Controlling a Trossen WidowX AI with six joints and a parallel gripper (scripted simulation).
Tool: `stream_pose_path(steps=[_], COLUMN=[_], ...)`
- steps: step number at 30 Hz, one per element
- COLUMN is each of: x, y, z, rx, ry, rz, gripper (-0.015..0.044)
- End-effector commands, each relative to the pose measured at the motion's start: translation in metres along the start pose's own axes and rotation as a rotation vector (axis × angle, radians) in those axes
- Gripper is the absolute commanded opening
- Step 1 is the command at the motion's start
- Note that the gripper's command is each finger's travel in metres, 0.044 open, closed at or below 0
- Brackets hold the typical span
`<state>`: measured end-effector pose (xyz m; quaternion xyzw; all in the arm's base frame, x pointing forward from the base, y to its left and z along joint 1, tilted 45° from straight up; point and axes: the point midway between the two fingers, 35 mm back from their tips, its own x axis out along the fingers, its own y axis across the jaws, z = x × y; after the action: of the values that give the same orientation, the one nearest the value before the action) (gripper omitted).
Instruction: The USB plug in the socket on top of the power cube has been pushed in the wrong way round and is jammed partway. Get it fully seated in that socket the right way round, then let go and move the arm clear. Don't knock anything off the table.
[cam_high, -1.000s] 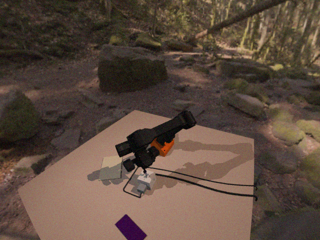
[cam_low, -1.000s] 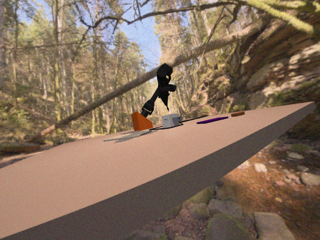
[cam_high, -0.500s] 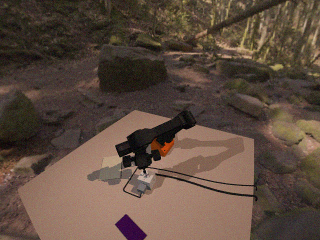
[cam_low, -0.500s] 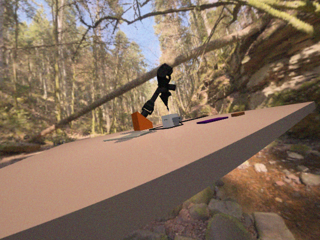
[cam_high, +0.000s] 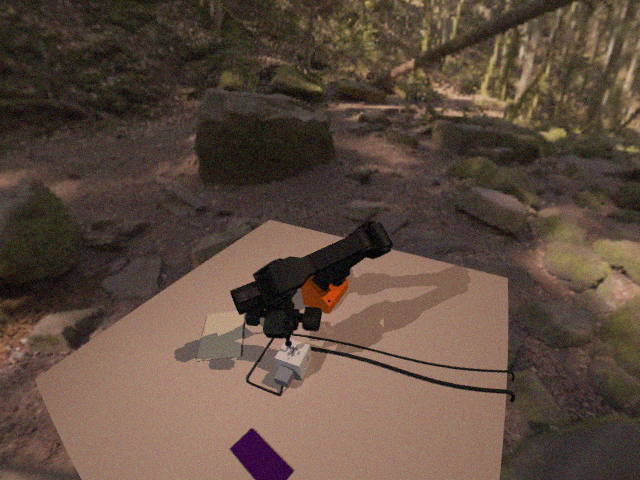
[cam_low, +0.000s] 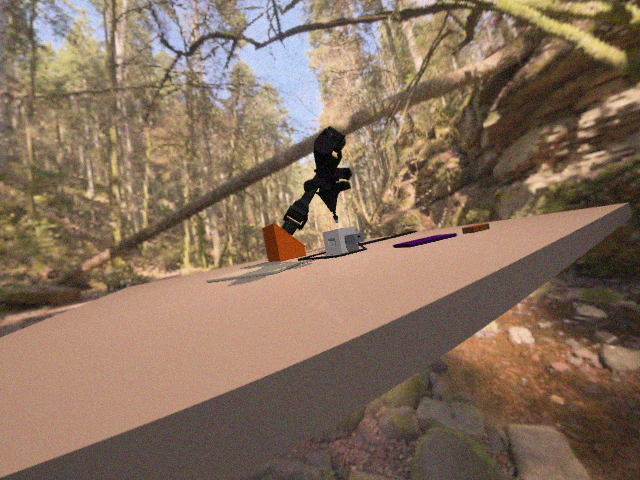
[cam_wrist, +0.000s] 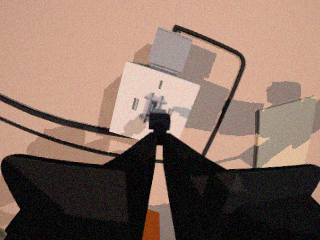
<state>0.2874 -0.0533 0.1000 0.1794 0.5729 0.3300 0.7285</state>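
Observation:
The white power cube stands on the table, with a grey block in its side. My gripper is shut on the small USB plug, fingers pointing down over the cube's top. In the exterior view the plug's pale end shows just above the cube, apparently out of the socket. In the wrist view the plug and fingertips hide part of the top, so the socket and plug orientation cannot be told.
Black cables run from beside the cube to the table edge, and one loops round the grey block. An orange block stands by the arm. A pale green sheet, purple slab and brown block lie around.

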Motion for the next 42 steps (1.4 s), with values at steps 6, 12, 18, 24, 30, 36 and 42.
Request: stream_pose_path(steps=[6, 12, 18, 24, 30, 36, 42], x=[0.0, 0.0, 0.0, 0.0, 0.0, 0.0, 0.0], y=[-0.0003, -0.0003, -0.0003, -0.0003, -0.0003, -0.0003, -0.0003], z=[0.0002, 0.0002, 0.0002, 0.0002, 0.0002, 0.0002, 0.0002], rx=[0.223, 0.38, 0.537, 0.694, 0.851, 1.008, 1.165], ry=[-0.001, -0.001, -0.001, -0.002, -0.002, -0.002, -0.002], rz=[-0.002, -0.002, -0.001, -0.001, -0.001, -0.001, -0.001], gripper=[0.0, 0.0, 0.0, 0.0, 0.0, 0.0, 0.0])
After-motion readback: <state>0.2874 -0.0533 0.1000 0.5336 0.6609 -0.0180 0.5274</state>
